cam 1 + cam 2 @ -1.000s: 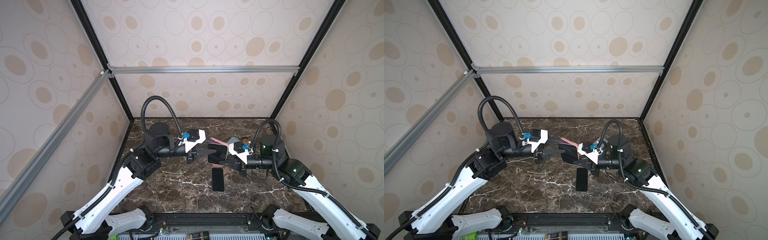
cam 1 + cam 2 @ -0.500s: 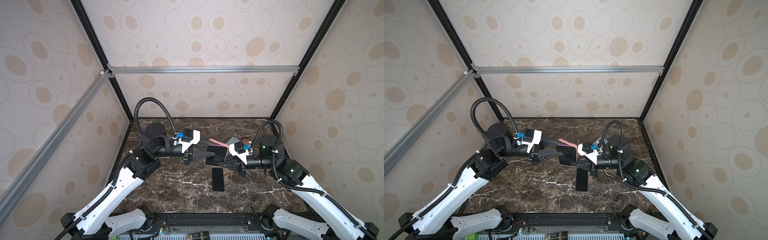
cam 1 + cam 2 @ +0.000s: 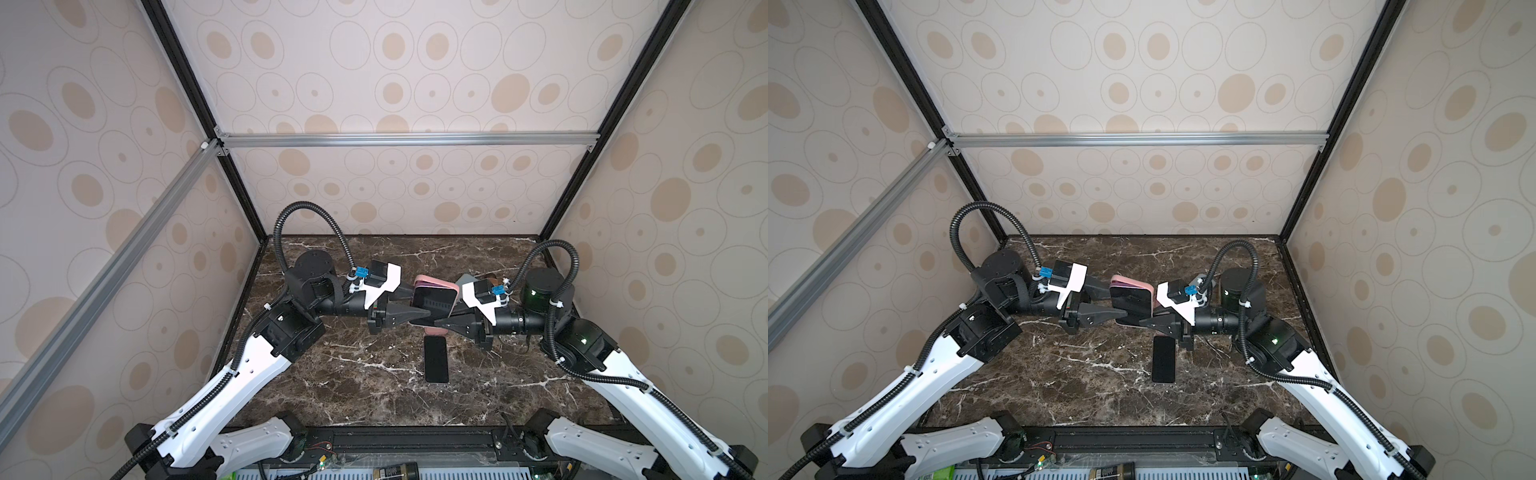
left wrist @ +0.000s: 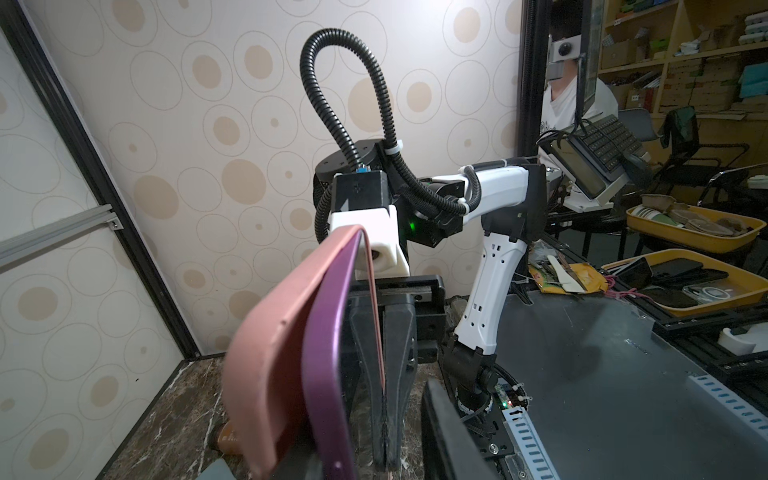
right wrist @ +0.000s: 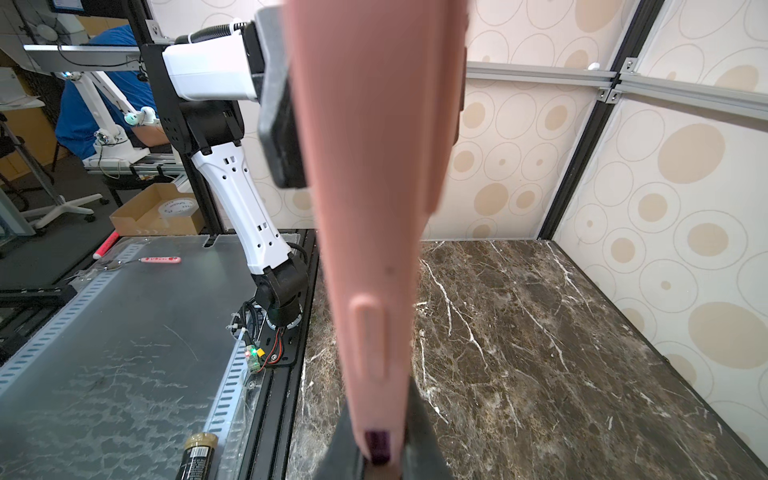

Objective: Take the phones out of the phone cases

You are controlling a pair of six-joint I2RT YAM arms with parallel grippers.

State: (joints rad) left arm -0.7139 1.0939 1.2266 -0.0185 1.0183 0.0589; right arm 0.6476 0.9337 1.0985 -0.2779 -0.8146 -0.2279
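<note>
Table: A dark marble table (image 3: 353, 399) is seen across the lower half of both top views, and spotted walls are set around it.
Left arm: The left arm (image 3: 249, 365) is stretched in from the lower left of both top views toward the middle.
Right arm: The right arm (image 3: 623, 386) is stretched in from the lower right toward the middle.
Left gripper: The left gripper (image 3: 417, 302) is still partly open around the phone and the back of the case, with one finger laid over the lower left corner of the screen and one tucked behind.
Right gripper: The right gripper (image 3: 442, 321) is squeezed tight on a thin edge of the phone case.
Phone case: The pink phone case (image 3: 434, 284) is held up above the table in the middle of both top views, between the two grippers. In the left wrist view one end is seen peeled away from the phone.
Phone: The phone (image 3: 434, 303), with a purple edge and a dark screen, is partly inside the case. Its screen is turned up toward the top camera.
Black phone: A black phone (image 3: 436, 359) is laid flat on the table just below the held case, apart from both grippers.
</note>
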